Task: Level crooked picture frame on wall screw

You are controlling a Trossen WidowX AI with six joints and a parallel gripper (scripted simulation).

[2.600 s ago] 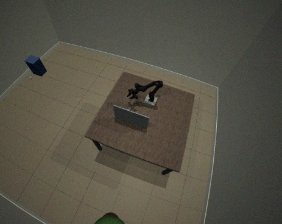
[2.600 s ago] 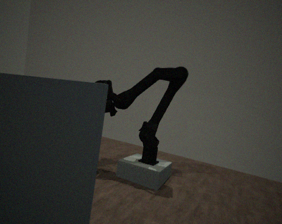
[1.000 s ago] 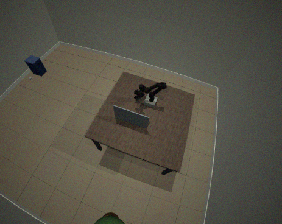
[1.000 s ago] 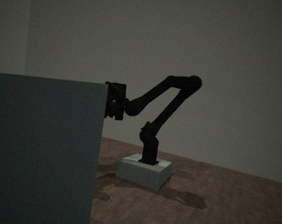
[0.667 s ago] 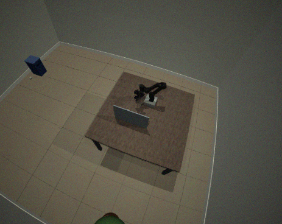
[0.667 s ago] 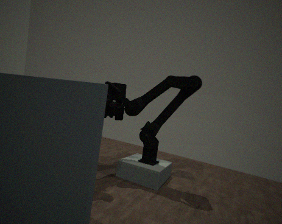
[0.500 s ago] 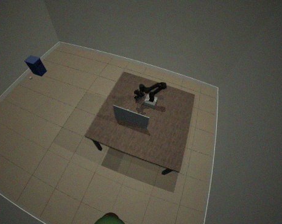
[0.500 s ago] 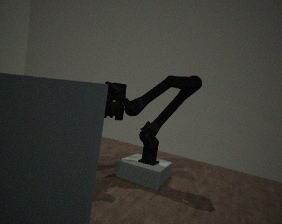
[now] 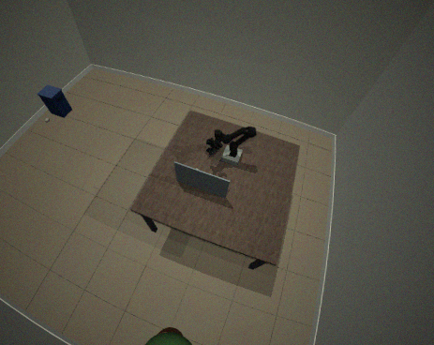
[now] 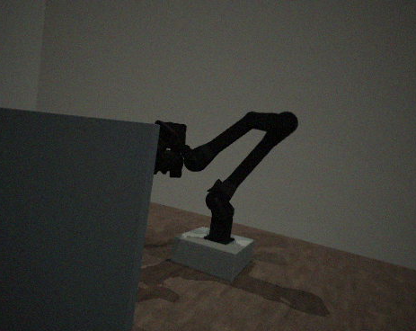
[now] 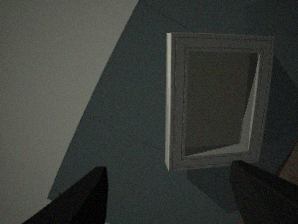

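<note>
The grey picture frame point(image 11: 178, 105) hangs on the near face of the blue-grey panel point(image 9: 200, 180) point(image 10: 68, 216) point(image 11: 125, 115) in the wrist view. Its long sides stand nearly upright in that view, while the panel's edge to its left slants, so the two do not look parallel. My gripper point(image 9: 211, 151) point(image 11: 170, 174) is open and empty. One fingertip overlaps the frame's lower right corner in the wrist view; the other is well left of the frame. I cannot tell any contact. The screw and notched strip are hidden. The panel hides the frame in the top and exterior views.
The panel stands upright on the brown table point(image 9: 254, 211) point(image 10: 293, 288). The arm's pale base block point(image 9: 231, 155) point(image 10: 208, 258) is behind the panel in the top and exterior views. A blue box point(image 9: 56, 100) is far off at the left, and a green rounded object point(image 9: 169, 338) is at the bottom edge.
</note>
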